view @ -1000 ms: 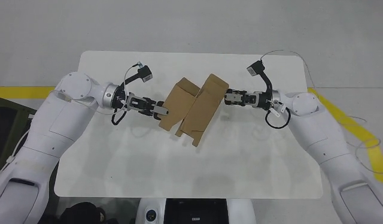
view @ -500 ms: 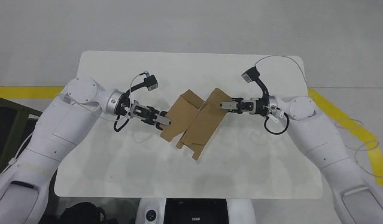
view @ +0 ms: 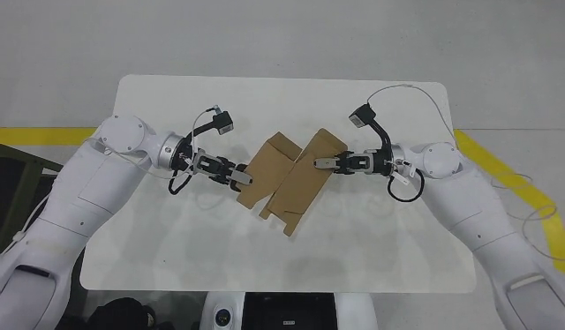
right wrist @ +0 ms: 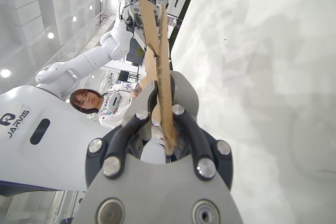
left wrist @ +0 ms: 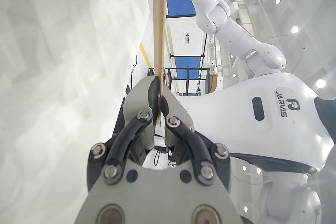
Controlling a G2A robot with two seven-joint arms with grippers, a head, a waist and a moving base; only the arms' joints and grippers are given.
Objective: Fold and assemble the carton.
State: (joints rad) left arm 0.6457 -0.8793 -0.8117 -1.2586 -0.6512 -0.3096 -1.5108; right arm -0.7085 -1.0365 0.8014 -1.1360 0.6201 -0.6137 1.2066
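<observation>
Over the last second your right gripper point(view: 320, 163) has pushed inward, skewing the flat carton point(view: 287, 176) held above the middle of the table point(view: 177, 242) — folding has barely begun. The left gripper point(view: 240, 179) stays pinched on the opposite edge; the right jaws seem clamped on cardboard too.

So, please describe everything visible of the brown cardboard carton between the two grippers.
The brown cardboard carton is a flat, unassembled blank of plain corrugated board: two long panels side by side, with short flaps at the ends. It lies slanted over the white table, apparently lifted off it. The left gripper is shut on one corner, the right gripper on the opposite edge.
</observation>
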